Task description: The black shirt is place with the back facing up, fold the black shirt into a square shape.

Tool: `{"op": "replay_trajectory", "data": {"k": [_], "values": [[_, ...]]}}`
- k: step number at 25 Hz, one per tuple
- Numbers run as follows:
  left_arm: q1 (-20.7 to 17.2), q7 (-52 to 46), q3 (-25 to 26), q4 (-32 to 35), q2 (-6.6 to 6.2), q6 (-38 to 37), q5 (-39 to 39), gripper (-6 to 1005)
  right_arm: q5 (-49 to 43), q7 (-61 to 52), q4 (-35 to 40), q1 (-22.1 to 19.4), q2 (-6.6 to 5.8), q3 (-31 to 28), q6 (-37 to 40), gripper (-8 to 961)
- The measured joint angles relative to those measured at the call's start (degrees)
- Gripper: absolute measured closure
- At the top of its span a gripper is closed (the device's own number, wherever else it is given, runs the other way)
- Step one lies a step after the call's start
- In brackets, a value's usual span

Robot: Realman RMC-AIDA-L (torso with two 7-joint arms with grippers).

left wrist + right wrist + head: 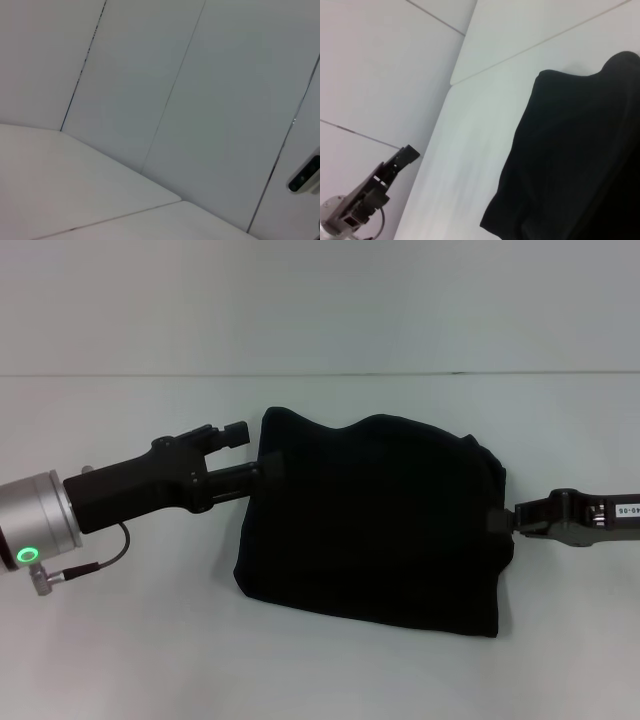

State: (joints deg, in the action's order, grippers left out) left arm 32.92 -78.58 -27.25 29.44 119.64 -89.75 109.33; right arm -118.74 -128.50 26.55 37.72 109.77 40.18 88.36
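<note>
Fabric folded into a rough rectangle, the black shirt (375,520) lies near the middle of the white desk (120,660), its long axis running left to right; the far edge is lumpy, the near edge slants. The left gripper (244,452) sits at the shirt's left edge, fingers apart, the lower one above the cloth. The right gripper (503,521) meets the right edge; I cannot tell its state. Bare desk surrounds the shirt.

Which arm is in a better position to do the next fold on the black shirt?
Probably the left. The left hand is open at the black shirt's left edge, one finger above the cloth. The right hand only meets the right edge, its grip unclear.
</note>
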Motion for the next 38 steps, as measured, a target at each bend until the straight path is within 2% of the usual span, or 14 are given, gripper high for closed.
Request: {"op": "replay_trajectory", "data": {"k": [12,16,22,25,29,33,36,38], "values": [[0.27,-0.01,-0.23,0.0,0.06,0.09,0.0,139,-7.07,-0.91,-0.7,-0.19,-0.01,0.4,-4.69,940],[0.6,-0.4,-0.29,0.0,0.04,0.11,0.0,140,-8.22,-0.69,-0.26,-0.37,-0.5,0.43,-4.08,940],[0.94,-0.51,-0.35,0.0,0.01,0.2,0.0,139,-9.07,-1.56,-0.07,-1.17,-2.56,-0.86,-3.85,793],[1.05,-0.52,-0.33,0.0,-0.01,0.29,0.0,139,-8.89,-1.83,0.12,-1.43,-2.98,-3.05,-3.86,692],[1.32,-0.52,-0.33,0.0,-0.02,0.93,0.0,139,-8.71,-0.09,0.64,-0.87,-2.72,-6.2,-3.38,550],[1.42,-0.51,-0.07,0.08,-0.09,1.27,0.0,140,-8.28,1.86,0.71,0.73,-1.52,-7.73,-3.14,391],[1.35,-0.52,0.05,0.24,-0.25,1.34,0.05,140,-8.05,3.47,0.37,1.99,-0.52,-7.59,-3.58,616],[1.21,-0.53,0.04,0.27,-0.33,1.39,0.15,140,-8.03,4.47,0.12,2.79,0.29,-7.25,-4.59,700]]}}
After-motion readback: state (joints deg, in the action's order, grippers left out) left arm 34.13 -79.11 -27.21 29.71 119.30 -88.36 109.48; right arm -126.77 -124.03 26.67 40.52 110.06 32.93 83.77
